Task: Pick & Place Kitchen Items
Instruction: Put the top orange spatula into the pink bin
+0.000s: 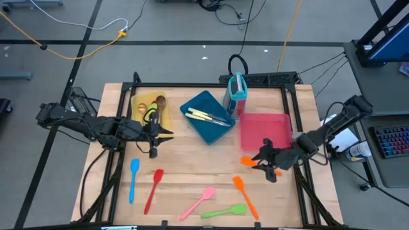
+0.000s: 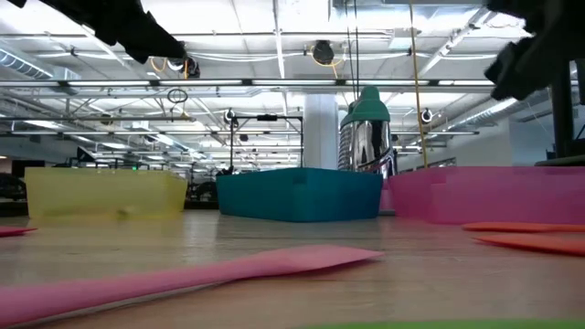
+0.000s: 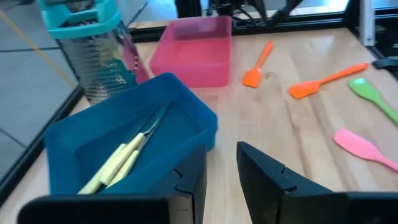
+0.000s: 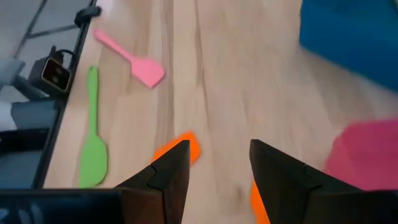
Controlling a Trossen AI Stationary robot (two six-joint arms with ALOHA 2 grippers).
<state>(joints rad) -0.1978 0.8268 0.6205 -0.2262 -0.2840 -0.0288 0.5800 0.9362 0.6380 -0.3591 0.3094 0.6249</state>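
Above the table [image 1: 192, 185], right gripper [image 4: 214, 163] jaws gape, empty, over orange spatula [image 4: 180, 147].

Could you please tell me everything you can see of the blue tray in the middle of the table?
The blue tray is a shallow, rectangular bin that looks like plastic, with low walls and an open top. It sits flat on the wooden table, turned at an angle, between the yellow tray and the red tray. Inside lie cream-handled knives.

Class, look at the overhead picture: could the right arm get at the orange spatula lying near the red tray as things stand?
Probably yes. The right gripper, fingers apart, hovers right beside the orange spatula in front of the red tray, and nothing lies between them on the table.
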